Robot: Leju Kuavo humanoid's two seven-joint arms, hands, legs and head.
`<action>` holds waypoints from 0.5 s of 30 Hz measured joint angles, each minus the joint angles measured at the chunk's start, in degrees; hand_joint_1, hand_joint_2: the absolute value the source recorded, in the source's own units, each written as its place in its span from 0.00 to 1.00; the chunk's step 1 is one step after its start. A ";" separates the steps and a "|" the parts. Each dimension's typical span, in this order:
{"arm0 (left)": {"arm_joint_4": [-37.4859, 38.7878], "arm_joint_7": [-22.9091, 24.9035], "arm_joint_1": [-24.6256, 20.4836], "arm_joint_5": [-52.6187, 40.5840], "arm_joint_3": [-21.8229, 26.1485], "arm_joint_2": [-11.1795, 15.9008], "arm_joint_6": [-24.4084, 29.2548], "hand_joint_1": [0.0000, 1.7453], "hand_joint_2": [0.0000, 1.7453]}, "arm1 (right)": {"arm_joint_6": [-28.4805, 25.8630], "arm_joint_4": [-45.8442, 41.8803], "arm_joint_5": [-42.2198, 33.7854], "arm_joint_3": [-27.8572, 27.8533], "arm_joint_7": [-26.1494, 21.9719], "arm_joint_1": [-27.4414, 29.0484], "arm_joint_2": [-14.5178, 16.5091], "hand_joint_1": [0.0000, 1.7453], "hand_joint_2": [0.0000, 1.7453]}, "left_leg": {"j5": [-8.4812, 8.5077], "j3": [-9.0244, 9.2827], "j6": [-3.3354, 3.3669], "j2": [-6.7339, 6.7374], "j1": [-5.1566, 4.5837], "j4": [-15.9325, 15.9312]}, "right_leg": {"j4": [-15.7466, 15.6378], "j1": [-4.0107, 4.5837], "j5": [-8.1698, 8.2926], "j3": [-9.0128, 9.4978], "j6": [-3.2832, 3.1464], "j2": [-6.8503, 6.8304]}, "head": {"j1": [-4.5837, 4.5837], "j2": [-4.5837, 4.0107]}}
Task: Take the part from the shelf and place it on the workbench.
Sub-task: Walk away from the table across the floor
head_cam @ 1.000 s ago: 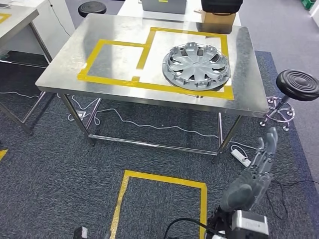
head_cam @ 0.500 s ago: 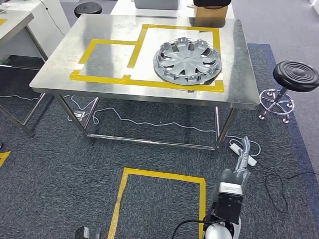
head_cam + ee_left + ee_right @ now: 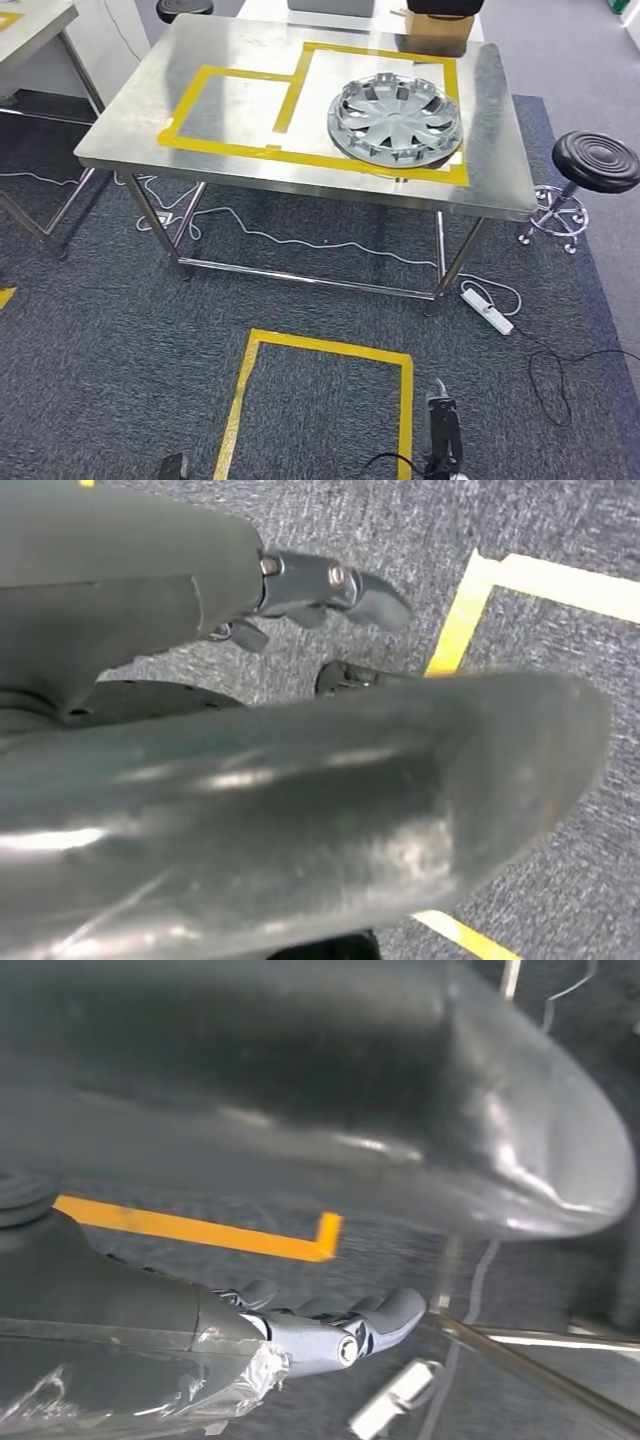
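Observation:
The part, a silver wheel cover [image 3: 394,120], lies flat on the steel workbench [image 3: 136,130], inside the larger yellow-taped rectangle on its right half. My right hand [image 3: 441,435] hangs low at the bottom edge of the head view, well short of the bench. In the right wrist view its fingers [image 3: 355,1330] stretch out straight over the carpet and hold nothing. My left hand [image 3: 226,780] also hangs over the carpet, with its fingers [image 3: 332,585] extended and nothing in them.
A black stool [image 3: 596,160] stands right of the bench. A white power strip [image 3: 487,310] and loose cables lie on the carpet under and beside it. A yellow tape square [image 3: 324,350] marks the floor in front of me. A cardboard box [image 3: 438,30] sits behind the bench.
My right arm has dropped from a raised pose at the lower right to hanging straight down. The head view has shifted slightly. The wheel cover has stayed where it lay on the bench.

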 joint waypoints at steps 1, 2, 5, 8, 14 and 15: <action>0.00 -0.10 0.01 0.09 -0.02 0.00 -0.14 0.00 0.00 | 0.50 1.56 0.01 -0.63 0.01 -0.40 -0.01 0.00 0.00 | 0.01 -0.02 0.12 0.05 -0.03 0.00 | 3.94 -0.02 -1.70 -1.67 0.13 0.01 | 0.05 0.00; 0.00 -0.32 0.03 0.24 -0.02 0.01 -0.37 0.00 0.00 | 1.24 3.00 0.10 -1.25 0.04 -0.62 -0.02 0.00 0.00 | 0.01 -0.03 0.16 0.05 -0.06 0.01 | 6.82 -0.04 -2.59 -2.86 0.18 0.01 | 0.06 0.00; 0.00 -1.42 0.08 0.89 -0.01 0.01 -1.23 0.00 0.00 | 2.47 7.12 1.62 -2.80 0.83 -0.86 -0.14 0.00 0.00 | -0.01 0.08 0.14 -0.07 -0.07 0.03 | 3.32 -0.08 0.45 -0.71 0.02 0.00 | 0.10 0.01; 0.00 -2.00 0.04 0.93 -0.01 0.02 -1.33 0.00 0.00 | -0.69 10.77 5.01 -3.43 3.51 -1.34 -0.30 0.00 0.00 | -0.13 -0.01 -0.40 -0.08 -0.34 0.28 | -6.87 -0.12 3.76 4.53 -0.37 0.05 | 0.04 0.01; -0.02 -0.38 -0.03 -0.22 -0.03 0.14 0.63 0.00 0.00 | -6.48 16.10 9.79 -3.75 13.13 -0.75 -1.01 0.00 0.00 | -2.92 -2.04 -2.18 -0.04 -0.32 4.24 | -8.15 -0.27 4.00 4.86 -2.27 0.30 | -0.28 0.00; -0.02 -0.14 -0.02 -0.29 -0.03 0.17 0.87 0.00 0.00 | -7.46 16.70 10.36 -3.75 14.69 -0.63 -1.16 0.00 0.00 | -4.82 -3.61 -2.44 -0.04 -0.27 7.68 | -8.14 -0.28 4.03 4.79 -2.45 0.28 | -0.41 0.00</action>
